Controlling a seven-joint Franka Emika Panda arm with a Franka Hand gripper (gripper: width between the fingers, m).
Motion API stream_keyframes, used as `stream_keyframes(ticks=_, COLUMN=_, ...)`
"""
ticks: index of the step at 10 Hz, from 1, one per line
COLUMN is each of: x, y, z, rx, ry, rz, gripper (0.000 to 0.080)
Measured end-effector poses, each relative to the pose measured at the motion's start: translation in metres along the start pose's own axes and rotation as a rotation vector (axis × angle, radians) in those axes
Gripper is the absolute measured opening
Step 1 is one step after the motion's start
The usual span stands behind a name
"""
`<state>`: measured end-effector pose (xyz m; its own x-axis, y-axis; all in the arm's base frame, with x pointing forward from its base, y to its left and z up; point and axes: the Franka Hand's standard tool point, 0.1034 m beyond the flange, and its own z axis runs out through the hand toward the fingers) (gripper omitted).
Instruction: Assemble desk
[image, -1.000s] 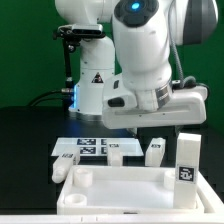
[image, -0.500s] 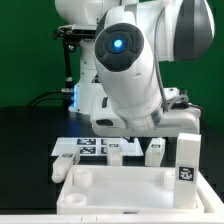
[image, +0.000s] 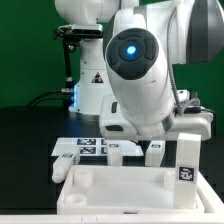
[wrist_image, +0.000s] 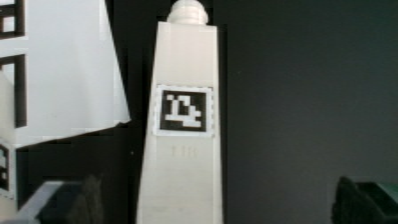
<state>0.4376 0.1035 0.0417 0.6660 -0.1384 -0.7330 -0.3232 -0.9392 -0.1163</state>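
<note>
Green curtain backs the black worktop (image: 25, 130); the white arm (image: 140, 70) bends forward and down over the parts, its bulk hiding the end effector in the exterior view; the wrist view alone shows the end effector (wrist_image: 214, 203) spread wide and released, its dark fingertips (wrist_image: 64, 200) on either side of a lying leg (wrist_image: 185, 130) with clear gaps, gripping nothing; the marker board (wrist_image: 54, 80) lies just beside that leg; only the exterior view shows the rimmed tabletop panel (image: 120, 187) at the front, and another leg (image: 187, 160) standing upright by the panel's corner on the exterior view's right.
</note>
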Motion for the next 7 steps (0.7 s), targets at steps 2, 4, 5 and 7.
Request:
stream_keyframes(ticks=2, x=-0.0002, y=0.0068, z=-0.0032, rx=0.011, ry=-0.053, rz=0.059, gripper=0.0649)
stream_keyframes(ticks=4, x=0.0018, y=0.0099, z=-0.0048, rx=0.01, ry=-0.198, rz=0.098, gripper=0.0649)
stream_keyframes(ticks=5, x=0.0058, y=0.0099, z=-0.0044, rx=0.01, ry=-0.196, rz=0.098, gripper=0.0649)
stream_keyframes(ticks=7, x=0.0056, y=0.0109, z=-0.0037, rx=0.011, ry=-0.198, rz=0.1, gripper=0.0649)
